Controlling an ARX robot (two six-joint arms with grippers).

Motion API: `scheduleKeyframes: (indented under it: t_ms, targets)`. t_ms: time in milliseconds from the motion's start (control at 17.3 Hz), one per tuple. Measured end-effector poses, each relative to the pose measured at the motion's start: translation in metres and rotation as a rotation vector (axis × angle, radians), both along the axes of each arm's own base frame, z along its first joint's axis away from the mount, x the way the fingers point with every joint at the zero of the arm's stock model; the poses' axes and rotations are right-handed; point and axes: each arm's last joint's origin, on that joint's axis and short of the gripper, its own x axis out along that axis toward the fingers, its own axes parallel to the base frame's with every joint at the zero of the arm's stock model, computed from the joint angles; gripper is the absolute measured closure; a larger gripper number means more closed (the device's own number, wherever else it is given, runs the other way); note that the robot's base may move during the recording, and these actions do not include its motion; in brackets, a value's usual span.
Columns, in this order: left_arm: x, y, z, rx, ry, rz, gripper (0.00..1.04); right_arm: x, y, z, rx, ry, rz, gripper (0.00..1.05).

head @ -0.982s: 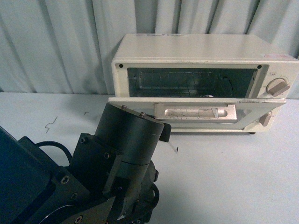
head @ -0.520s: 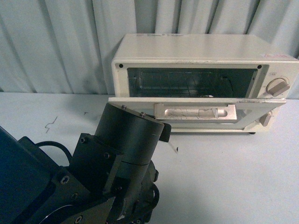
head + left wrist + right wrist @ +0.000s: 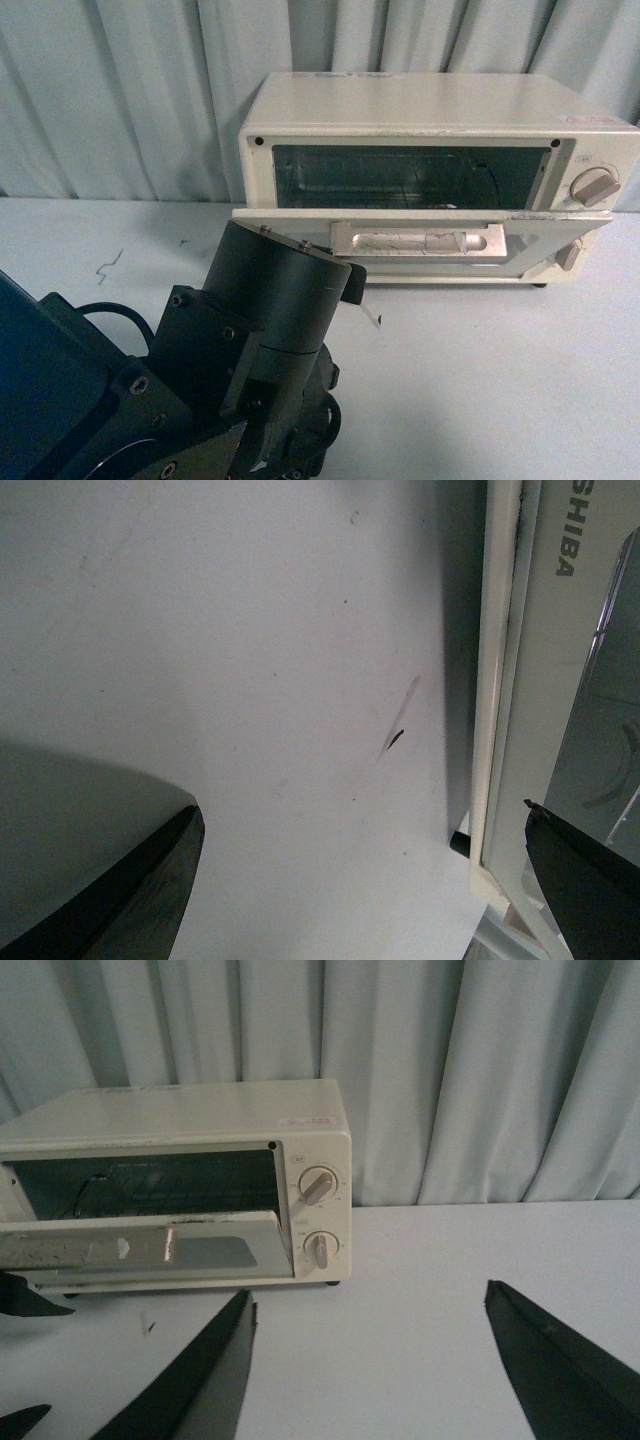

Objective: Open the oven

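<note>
Pale pleated curtain (image 3: 120, 100) across the back, matte white table (image 3: 500, 380) w/ faint scuffs below. The oven (image 3: 420, 105), a cream boxy metal shell, sits at the table's rear against the curtain. In front view the black left arm (image 3: 260, 330), cylindrical wrist w/ screws, hides its own fingers. Oven door (image 3: 290, 228) is partly open at a tilt, w/ flat bar handle (image 3: 420, 241) facing up and wire rack (image 3: 400, 190) dim inside. Only the wrist views show the jaws: left gripper (image 3: 362, 810) is spread wide over bare table just beside the door edge, grasping nothing; right gripper (image 3: 368, 1290) is also spread, empty, well apart from the oven. Upper knob (image 3: 597, 187) is clear but lower knob (image 3: 567, 256) is part-covered by the door; right wrist view shows both whole. "SHIBA" lettering (image 3: 565, 530) is cut off. Tiny dark mark (image 3: 397, 738) on table
</note>
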Motion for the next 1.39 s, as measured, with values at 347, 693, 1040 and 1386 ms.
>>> scheduleKeyframes:
  t_ms: [347, 693, 1040, 1386]
  targets:
    - [0.0, 0.0, 0.0, 0.0, 0.0, 0.0, 0.07, 0.0, 0.0, 0.0, 0.0, 0.0, 0.0, 0.07]
    - [0.0, 0.0, 0.0, 0.0, 0.0, 0.0, 0.07, 0.0, 0.0, 0.0, 0.0, 0.0, 0.0, 0.06]
    - [0.0, 0.0, 0.0, 0.0, 0.0, 0.0, 0.07, 0.0, 0.0, 0.0, 0.0, 0.0, 0.0, 0.06]
    - [-0.02, 0.004, 0.002, 0.493, -0.097, 0.329, 0.07, 0.0, 0.0, 0.0, 0.0, 0.0, 0.002, 0.06]
